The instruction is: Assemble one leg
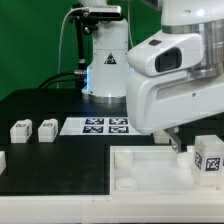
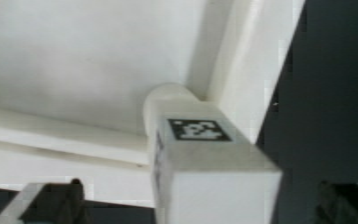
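Observation:
A leg [image 2: 208,160], a small white block with a black-and-white tag, stands at a corner of the large white tray [image 2: 87,80]. In the exterior view this leg [image 1: 208,158] is at the tray's [image 1: 130,170] right end. My gripper [image 2: 208,205] straddles the leg with its jaws wide apart. The dark fingertips [image 2: 55,200] show gaps to the leg on both sides. In the exterior view the gripper [image 1: 185,146] hangs just above the tray beside the leg, mostly hidden by the white hand. Two more legs [image 1: 20,130] [image 1: 46,129] lie at the exterior view's left.
The marker board [image 1: 105,125] lies on the black table behind the tray. A white part [image 1: 3,158] shows at the left edge. The arm's base [image 1: 100,60] stands at the back. The arm's white hand [image 1: 175,85] blocks much of the right side.

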Tool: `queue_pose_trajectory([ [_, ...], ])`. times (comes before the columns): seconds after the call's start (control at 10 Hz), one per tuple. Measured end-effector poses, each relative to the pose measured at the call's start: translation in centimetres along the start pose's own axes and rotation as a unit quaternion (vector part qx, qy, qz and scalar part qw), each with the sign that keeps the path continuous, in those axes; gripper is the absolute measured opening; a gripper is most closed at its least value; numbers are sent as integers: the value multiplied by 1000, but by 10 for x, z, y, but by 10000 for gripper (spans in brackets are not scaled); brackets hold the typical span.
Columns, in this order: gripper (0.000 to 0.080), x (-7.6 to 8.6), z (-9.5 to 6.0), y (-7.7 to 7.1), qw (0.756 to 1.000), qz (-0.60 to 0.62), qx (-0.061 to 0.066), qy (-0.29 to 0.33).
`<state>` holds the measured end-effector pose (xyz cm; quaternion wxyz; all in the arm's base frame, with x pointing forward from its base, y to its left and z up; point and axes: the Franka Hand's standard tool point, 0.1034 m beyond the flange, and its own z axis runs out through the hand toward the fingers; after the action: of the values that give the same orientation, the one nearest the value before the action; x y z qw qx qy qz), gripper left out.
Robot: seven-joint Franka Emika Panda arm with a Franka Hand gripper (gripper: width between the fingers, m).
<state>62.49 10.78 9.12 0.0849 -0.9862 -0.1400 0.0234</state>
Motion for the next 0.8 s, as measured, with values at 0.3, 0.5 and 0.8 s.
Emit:
queue_pose_trajectory([
  [0.3, 649, -1, 1, 1, 1000, -3, 0, 0],
  [0.5, 649, -1, 1, 1, 1000, -2, 0, 0],
  [0.8, 649, 0, 9, 4, 998, 55, 4, 2],
])
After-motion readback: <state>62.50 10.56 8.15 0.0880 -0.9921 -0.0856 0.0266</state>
